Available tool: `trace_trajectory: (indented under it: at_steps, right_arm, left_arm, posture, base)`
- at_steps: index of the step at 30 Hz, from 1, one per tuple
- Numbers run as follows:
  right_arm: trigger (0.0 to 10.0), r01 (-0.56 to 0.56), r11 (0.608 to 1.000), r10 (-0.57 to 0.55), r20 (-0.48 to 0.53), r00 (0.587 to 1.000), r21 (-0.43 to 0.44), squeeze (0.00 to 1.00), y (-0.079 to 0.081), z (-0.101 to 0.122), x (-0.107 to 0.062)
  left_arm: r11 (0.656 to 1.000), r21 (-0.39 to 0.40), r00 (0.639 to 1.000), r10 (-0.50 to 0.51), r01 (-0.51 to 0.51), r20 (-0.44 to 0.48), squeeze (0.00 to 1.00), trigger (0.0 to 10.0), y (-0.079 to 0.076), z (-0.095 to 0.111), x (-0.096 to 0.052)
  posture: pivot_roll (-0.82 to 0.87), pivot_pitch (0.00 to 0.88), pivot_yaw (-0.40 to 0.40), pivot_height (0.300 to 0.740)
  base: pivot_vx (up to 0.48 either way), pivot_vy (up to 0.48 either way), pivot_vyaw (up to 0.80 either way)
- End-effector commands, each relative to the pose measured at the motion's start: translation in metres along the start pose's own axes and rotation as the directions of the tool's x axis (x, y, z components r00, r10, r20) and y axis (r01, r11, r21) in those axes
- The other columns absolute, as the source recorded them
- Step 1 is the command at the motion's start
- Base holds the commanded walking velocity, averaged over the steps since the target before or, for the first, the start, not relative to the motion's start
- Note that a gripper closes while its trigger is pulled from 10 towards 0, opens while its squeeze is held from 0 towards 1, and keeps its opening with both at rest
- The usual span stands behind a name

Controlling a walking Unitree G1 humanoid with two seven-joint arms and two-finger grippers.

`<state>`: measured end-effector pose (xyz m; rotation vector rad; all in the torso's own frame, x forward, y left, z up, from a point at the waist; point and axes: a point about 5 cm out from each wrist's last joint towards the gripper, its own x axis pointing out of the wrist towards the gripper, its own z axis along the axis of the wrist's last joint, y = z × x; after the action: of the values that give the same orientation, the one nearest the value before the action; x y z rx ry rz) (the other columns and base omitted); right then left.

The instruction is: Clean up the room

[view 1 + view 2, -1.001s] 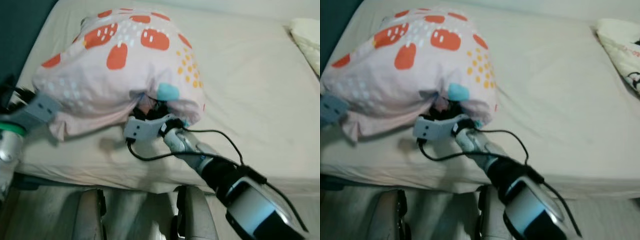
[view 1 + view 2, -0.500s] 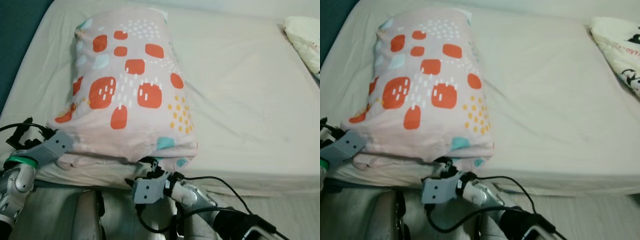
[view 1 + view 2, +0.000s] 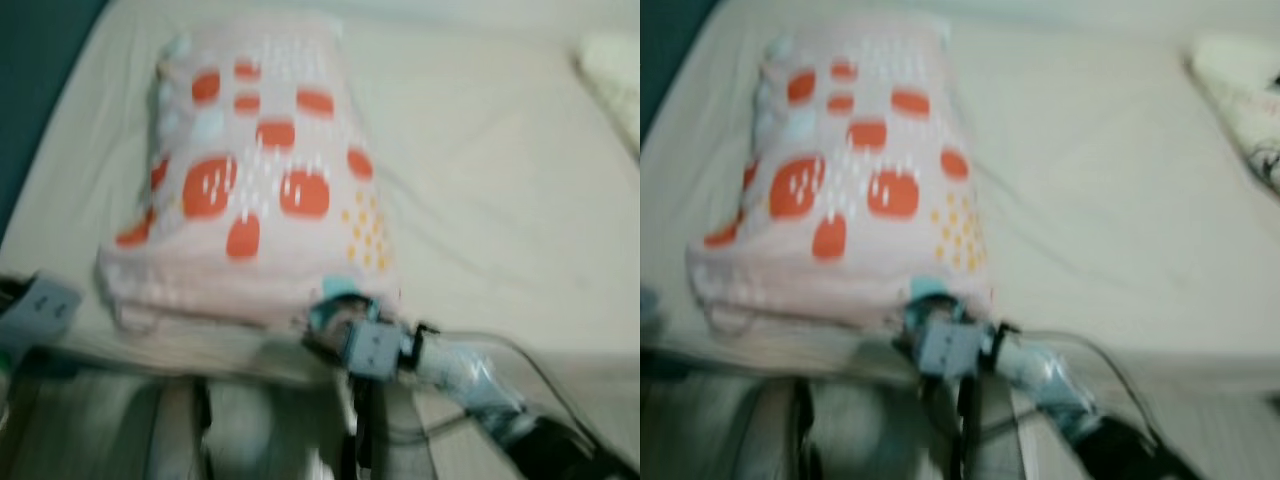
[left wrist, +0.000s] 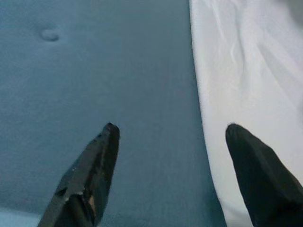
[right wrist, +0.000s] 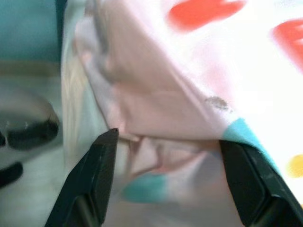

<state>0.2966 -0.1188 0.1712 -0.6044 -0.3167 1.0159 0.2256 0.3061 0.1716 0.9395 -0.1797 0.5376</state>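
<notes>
A pink pillow (image 3: 260,180) with orange blotches and teal patches lies flat on the left part of the cream bed (image 3: 480,200), one end at the bed's near edge. My right gripper (image 3: 335,318) is at the pillow's near right corner. In the right wrist view it (image 5: 168,137) is open, with the folded pillow corner (image 5: 180,109) just ahead between the two fingers. My left gripper (image 4: 170,127) is open and holds nothing, low beside the bed's near left corner, facing a blue surface (image 4: 94,71) and the white sheet's edge (image 4: 246,71).
Another pale pillow or blanket (image 3: 610,70) lies at the bed's far right. A dark blue surface (image 3: 30,80) runs along the bed's left side. My own legs (image 3: 180,430) stand against the bed's near edge. Both head views are blurred.
My right gripper has come down and to the right, to the pillow's near right corner. My left arm has sunk toward the left edge. The pillow lies as before; the picture has blurred.
</notes>
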Motion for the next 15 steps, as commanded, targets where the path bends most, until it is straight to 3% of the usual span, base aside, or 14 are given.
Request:
trace_trajectory:
  at_steps: [1, 4, 6, 7, 9, 10, 12, 15]
  right_arm:
    - [10.0, -0.019, 0.998, 0.02, -0.009, 1.0, 0.062, 0.0, 0.005, -0.002, -0.004]
    - [10.0, 0.112, 0.99, -0.11, -0.029, 0.994, 0.09, 0.0, -0.015, -0.004, -0.013]
    - [10.0, 0.112, 0.99, -0.11, -0.029, 0.994, 0.09, 0.0, -0.015, -0.004, -0.013]
    - [10.0, 0.161, 0.98, -0.159, -0.029, 0.987, 0.115, 0.0, -0.02, -0.005, -0.014]
    - [10.0, 0.235, 0.936, -0.24, -0.011, 0.971, 0.262, 0.0, -0.021, -0.009, -0.011]
    - [10.0, 0.235, 0.936, -0.24, -0.011, 0.971, 0.262, 0.0, -0.021, -0.009, -0.011]
    - [10.0, 0.241, 0.903, -0.252, -0.017, 0.968, 0.354, 0.0, -0.019, -0.012, -0.012]
    - [10.0, 0.307, 0.874, -0.31, -0.053, 0.949, 0.377, 0.0, -0.028, -0.015, -0.019]
  left_arm:
    - [1.0, 0.009, 0.999, 0.029, -0.029, -0.018, 0.0, 10.0, 0.006, -0.001, -0.003]
    - [0.991, -0.064, 0.992, 0.119, -0.116, 0.051, 0.0, 10.0, 0.015, 0.025, 0.002]
    - [0.991, -0.064, 0.992, 0.119, -0.116, 0.051, 0.0, 10.0, 0.015, 0.025, 0.002]
    - [0.988, -0.079, 0.988, 0.139, -0.133, 0.074, 0.0, 10.0, 0.018, 0.032, 0.006]
    - [0.983, -0.112, 0.98, 0.16, -0.147, 0.121, 0.0, 10.0, 0.022, 0.046, 0.021]
    - [0.983, -0.112, 0.98, 0.16, -0.147, 0.121, 0.0, 10.0, 0.022, 0.046, 0.021]
    - [0.979, -0.137, 0.976, 0.169, -0.151, 0.134, 0.0, 10.0, 0.024, 0.054, 0.028]
    - [0.968, -0.194, 0.976, 0.184, -0.16, 0.114, 0.0, 10.0, 0.022, 0.06, 0.034]
  posture:
    - [0.1, 0.23, -0.023, 0.579]
    - [0.1, 0.218, -0.029, 0.579]
    - [0.1, 0.218, -0.029, 0.579]
    - [0.1, 0.218, -0.029, 0.579]
    - [0.11, 0.207, -0.024, 0.579]
    - [0.11, 0.207, -0.024, 0.579]
    - [0.11, 0.203, -0.024, 0.579]
    - [0.11, 0.2, -0.024, 0.579]
  base:
    - [0.0, 0.0, 0.0]
    - [0.0, 0.0, 0.0]
    - [0.0, 0.0, 0.0]
    - [0.0, 0.0, 0.0]
    - [0.0, 0.0, 0.0]
    - [0.0, 0.0, 0.0]
    - [0.0, 0.0, 0.0]
    - [0.0, 0.0, 0.0]
